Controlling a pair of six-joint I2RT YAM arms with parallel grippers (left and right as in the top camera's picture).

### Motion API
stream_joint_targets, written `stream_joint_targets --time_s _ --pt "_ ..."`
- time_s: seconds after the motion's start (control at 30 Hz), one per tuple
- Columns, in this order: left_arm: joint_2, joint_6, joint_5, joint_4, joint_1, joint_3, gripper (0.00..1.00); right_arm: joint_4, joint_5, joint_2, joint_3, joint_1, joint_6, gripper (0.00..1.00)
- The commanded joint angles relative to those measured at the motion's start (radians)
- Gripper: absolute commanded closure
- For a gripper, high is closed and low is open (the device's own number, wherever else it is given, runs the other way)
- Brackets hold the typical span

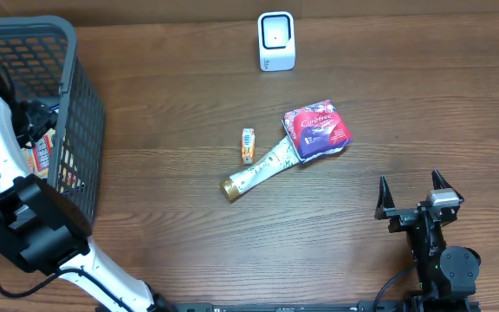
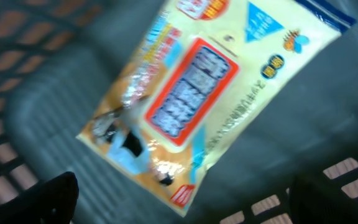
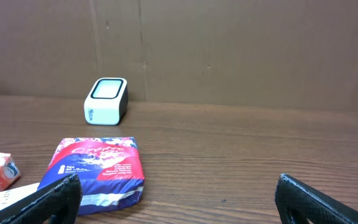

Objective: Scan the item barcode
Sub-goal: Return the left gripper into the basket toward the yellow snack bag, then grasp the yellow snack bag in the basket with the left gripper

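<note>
- Table [image 1: 189, 104]: dark wood, carries everything below.
- Basket [image 1: 85, 113]: grey plastic mesh, at the table's left edge toward the far left corner. My left arm reaches down into it.
- Left gripper [image 2: 185, 205]: inside the basket, fingers spread wide, pinching nothing. Both tips show dark at the lower corners of the wrist view. It hangs above the yellow packet; I cannot tell whether it touches it.
- Right gripper [image 1: 411, 184]: near the table's near right corner, fingers spread wide, nothing between them, pointing toward the far edge.
- Yellow packet [image 2: 197, 93]: the item under my left gripper. It lies flat on the basket floor, tilted, with a red-framed panel in the middle. Print is blurred; no barcode legible.
- Red-and-purple packet [image 1: 317, 130]: flat on the table, right of centre.
- Tube [image 1: 262, 169]: white with a gold cap, lying diagonally at table centre, its wide end touching the red-and-purple packet, the cap toward the near left.
- Scanner [image 1: 276, 41]: small white unit with a dark-rimmed window, upright near the far edge, middle of the table.
- Orange box [image 1: 248, 145]: small, just beside the tube on its far side.
</note>
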Motion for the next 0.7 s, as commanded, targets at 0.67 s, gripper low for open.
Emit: stream_joint_targets --time_s 0.67 --pt "0.0 0.133 -0.043 0.376 -0.024 -0.38 0.13 0.008 0.006 -0.006 -0.01 0.005 -0.001 0.0"
